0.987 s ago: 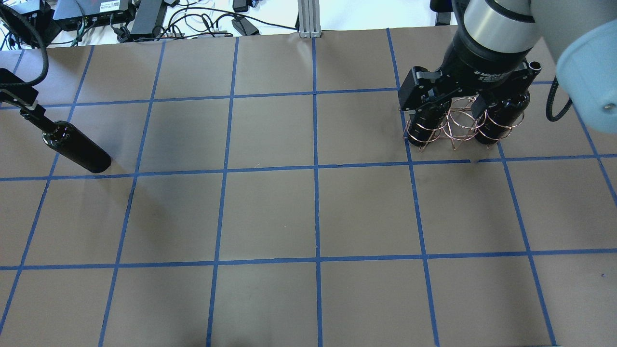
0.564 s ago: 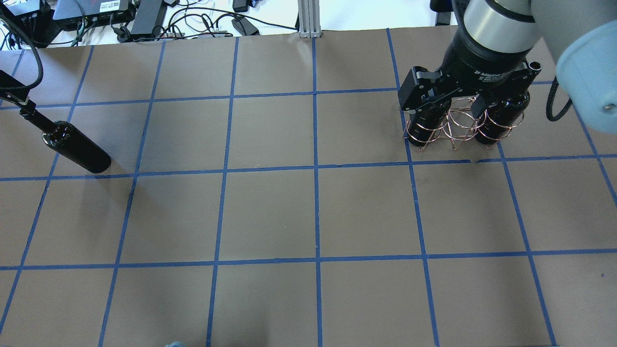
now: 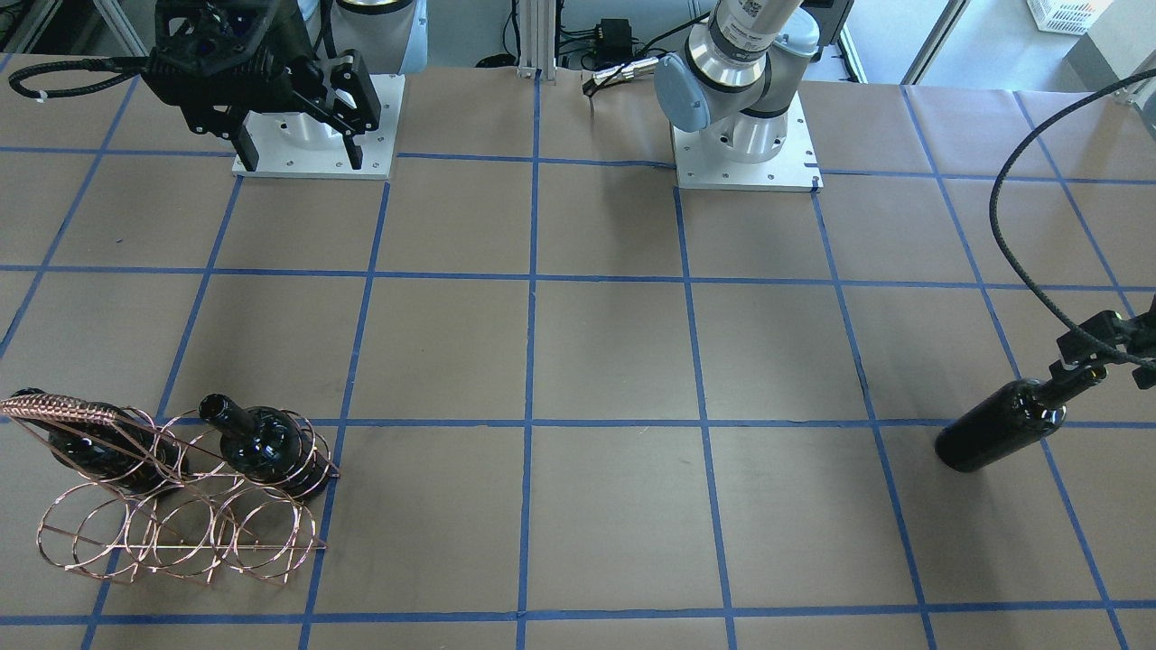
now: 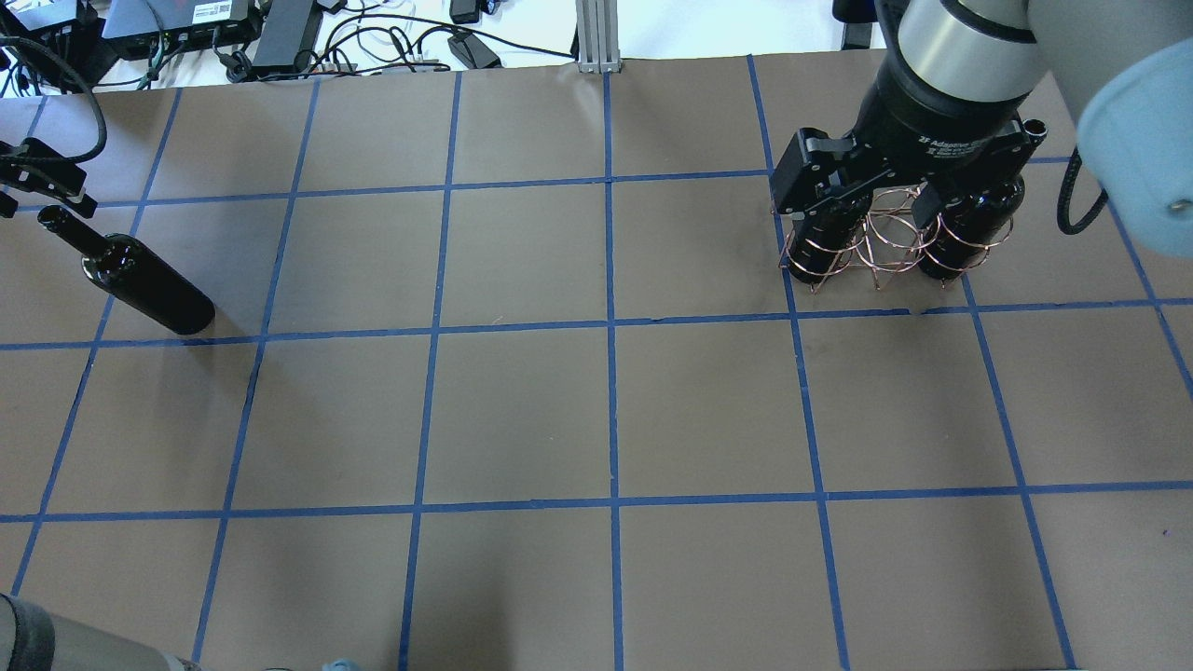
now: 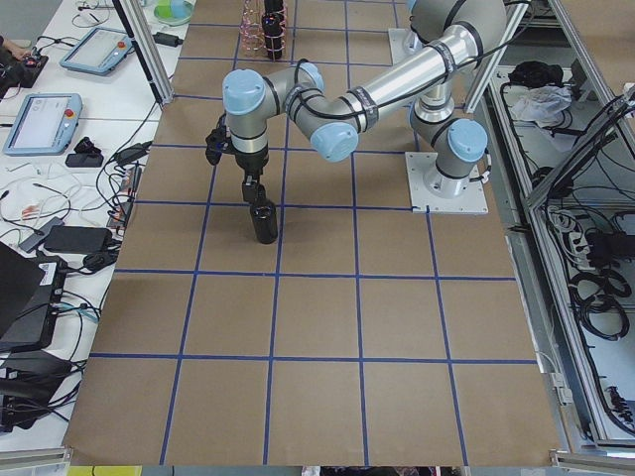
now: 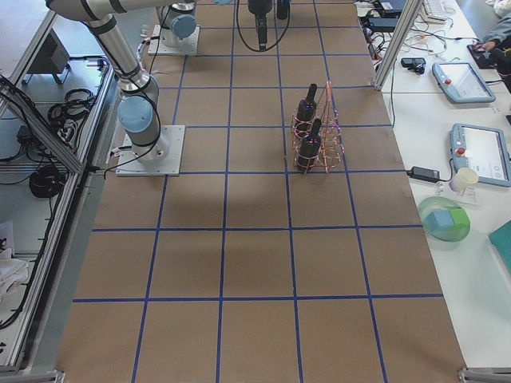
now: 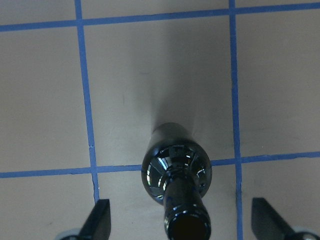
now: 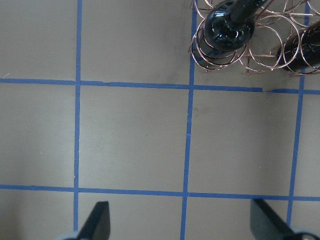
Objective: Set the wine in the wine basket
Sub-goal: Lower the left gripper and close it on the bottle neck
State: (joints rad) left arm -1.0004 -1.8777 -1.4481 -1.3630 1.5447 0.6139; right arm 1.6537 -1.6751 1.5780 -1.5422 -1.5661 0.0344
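The bottle [image 4: 140,284] stands upright on the table [image 4: 596,410], far out on the robot's left. It is well apart from the basket [image 4: 885,244], which sits on the robot's right with two stowed bottles [image 3: 262,447] in the end places; the middle hoops look free. The left gripper [image 7: 182,222] hangs over the mouth, its fingers [image 7: 100,222] spread wide to either side of the neck and touching nothing. Whether the tips are level with the lip or just above it we cannot tell. The right gripper [image 8: 182,222], likewise spread and holding nothing, hovers high above the table near the basket. We judge the bottle rigid, heavy for its width, glossy and hence slippery, and brittle against wire or table. We would take it at the slim neck, just under the lip, where the rim checks any slide. Held so, it should hang plumb for a gentle lowering into the hoops.
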